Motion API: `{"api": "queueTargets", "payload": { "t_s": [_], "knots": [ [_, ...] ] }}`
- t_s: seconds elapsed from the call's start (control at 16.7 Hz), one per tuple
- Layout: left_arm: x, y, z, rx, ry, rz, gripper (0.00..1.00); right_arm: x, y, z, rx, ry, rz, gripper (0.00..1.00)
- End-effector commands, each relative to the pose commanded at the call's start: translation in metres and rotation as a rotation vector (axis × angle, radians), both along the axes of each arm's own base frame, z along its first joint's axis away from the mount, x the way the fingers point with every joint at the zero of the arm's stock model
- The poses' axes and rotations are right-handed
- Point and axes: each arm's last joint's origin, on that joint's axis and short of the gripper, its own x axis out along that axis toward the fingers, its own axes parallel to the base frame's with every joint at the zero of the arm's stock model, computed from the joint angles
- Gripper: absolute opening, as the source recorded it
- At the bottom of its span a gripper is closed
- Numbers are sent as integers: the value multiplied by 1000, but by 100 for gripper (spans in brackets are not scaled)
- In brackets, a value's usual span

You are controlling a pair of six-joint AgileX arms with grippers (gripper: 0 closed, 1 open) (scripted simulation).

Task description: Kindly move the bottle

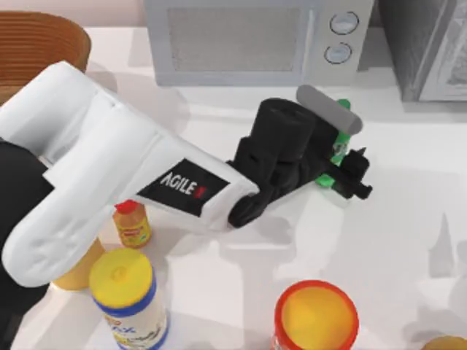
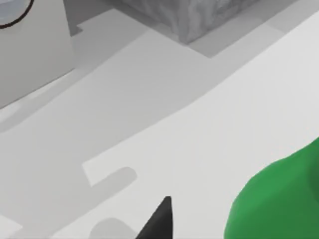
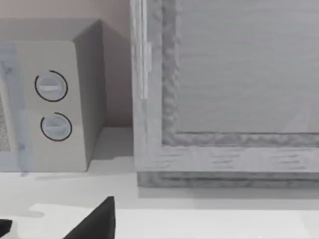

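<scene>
Taking the microwave (image 1: 255,40) at the back of the table (image 1: 379,248) as the landmark, the things farthest from it come first, along the near edge: a white and blue canister with a yellow lid (image 1: 130,295) at the near left, and to its right a red-rimmed jar with an orange-yellow top (image 1: 316,315). A little closer to the microwave stands a small yellow bottle with a red cap (image 1: 131,222), just beyond the canister. The left arm (image 1: 102,168), white with a black label panel, reaches from the left side across the table toward the space in front of the microwave's right end. There the left gripper (image 1: 350,175) sits over the bottle (image 1: 338,149), whose green body shows on either side of the black wrist (most of it is covered by the arm), just in front of the microwave's dial panel. Whether the fingers clamp the bottle, I cannot tell; the left wrist view shows one dark fingertip (image 2: 159,221) beside the green bottle (image 2: 274,199) above the white tabletop. A wicker basket (image 1: 36,47) sits to the microwave's left. The right wrist view looks at the microwave's two dials (image 3: 52,107) and a grey cabinet (image 3: 224,99) beside it, with a dark fingertip (image 3: 97,221) in the foreground.
</scene>
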Motion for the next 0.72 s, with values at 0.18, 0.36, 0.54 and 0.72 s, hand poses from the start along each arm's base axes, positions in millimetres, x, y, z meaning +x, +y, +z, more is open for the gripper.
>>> {"api": "queueTargets", "payload": {
  "t_s": [0.18,0.36,0.54,0.72],
  "knots": [
    [0,0,0,0,0,0,25,0,0,0,0,0,0,100],
    [0,0,0,0,0,0,2,0,0,0,0,0,0,100],
    [0,0,0,0,0,0,0,0,0,0,0,0,0,100],
    [0,0,0,0,0,0,0,0,0,0,0,0,0,100]
  ]
}}
